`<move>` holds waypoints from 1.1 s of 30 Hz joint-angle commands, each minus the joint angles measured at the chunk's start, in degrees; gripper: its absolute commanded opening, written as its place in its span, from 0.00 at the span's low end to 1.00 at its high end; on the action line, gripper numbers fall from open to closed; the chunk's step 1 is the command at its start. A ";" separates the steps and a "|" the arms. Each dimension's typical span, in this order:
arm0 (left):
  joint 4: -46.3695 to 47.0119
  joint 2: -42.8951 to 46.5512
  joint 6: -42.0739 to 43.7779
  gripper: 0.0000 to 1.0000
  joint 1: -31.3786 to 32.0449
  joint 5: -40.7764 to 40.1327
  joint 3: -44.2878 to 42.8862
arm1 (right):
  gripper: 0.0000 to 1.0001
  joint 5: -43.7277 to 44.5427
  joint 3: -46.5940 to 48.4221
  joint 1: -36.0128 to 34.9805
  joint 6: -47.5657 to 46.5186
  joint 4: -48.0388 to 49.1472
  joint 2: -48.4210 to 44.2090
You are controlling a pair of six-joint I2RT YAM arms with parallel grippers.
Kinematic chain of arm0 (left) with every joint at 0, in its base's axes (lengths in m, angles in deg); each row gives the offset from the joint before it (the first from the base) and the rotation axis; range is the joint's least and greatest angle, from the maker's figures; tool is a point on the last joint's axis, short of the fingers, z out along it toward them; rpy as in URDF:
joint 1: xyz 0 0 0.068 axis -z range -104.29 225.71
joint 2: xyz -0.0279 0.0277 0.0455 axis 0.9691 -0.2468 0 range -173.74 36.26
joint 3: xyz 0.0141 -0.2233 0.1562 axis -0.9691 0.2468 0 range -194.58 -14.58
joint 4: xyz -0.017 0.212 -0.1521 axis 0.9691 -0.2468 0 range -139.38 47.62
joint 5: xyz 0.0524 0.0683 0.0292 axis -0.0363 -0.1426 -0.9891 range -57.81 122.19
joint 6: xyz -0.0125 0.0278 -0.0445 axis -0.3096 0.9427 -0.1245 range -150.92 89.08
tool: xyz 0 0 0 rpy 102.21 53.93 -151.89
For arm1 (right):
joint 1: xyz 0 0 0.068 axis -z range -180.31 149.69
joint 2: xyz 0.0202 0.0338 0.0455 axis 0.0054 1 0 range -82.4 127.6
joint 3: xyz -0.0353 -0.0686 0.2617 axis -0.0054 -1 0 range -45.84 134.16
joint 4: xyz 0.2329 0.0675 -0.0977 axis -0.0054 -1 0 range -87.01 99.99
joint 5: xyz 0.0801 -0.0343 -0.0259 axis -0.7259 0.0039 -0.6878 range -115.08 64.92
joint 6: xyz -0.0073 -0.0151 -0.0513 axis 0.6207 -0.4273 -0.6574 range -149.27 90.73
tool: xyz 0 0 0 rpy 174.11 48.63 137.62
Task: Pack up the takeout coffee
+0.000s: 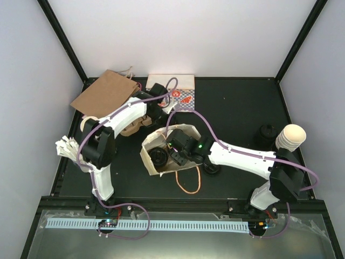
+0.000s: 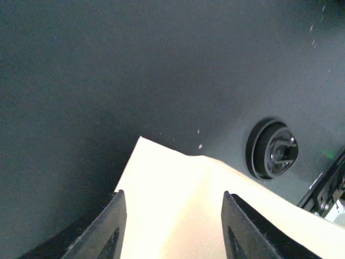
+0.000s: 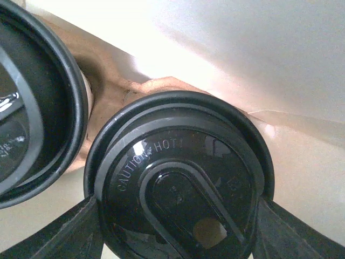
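Two black-lidded cups sit inside the white paper bag (image 1: 184,131). One is the takeout coffee (image 3: 178,178), lid embossed "CAUTION HOT", clamped in the right claw (image 3: 179,208). The other is a second cup (image 3: 24,108) just beside it (its lettering unreadable). The left claw (image 2: 172,197) stands apart, astride the bag's rim.

The takeout coffee (image 3: 178,183) is showing a glossy black plastic lid with raised lettering. The cream paper bag (image 2: 183,210) is looking smooth and matt. The dark tabletop (image 2: 108,81) is looking matt and faintly speckled.
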 commanded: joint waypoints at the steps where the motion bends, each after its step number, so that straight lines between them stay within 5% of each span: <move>1: -0.03 5.47 -1.46 0.53 -2.88 -2.70 -5.14 | 0.30 -5.18 1.38 2.31 -0.43 -2.96 3.12; 11: 0.73 19.89 -2.00 0.78 -8.62 -13.93 -6.15 | 0.33 -8.02 6.02 5.74 -1.26 -6.48 8.19; 22: 10.25 40.55 6.80 0.78 -9.15 -5.44 8.50 | 0.35 -10.66 11.66 7.94 0.31 -12.52 13.17; 33: 10.61 42.75 9.45 0.77 -9.06 -6.64 15.67 | 0.39 -10.62 18.75 10.07 6.90 -21.81 19.82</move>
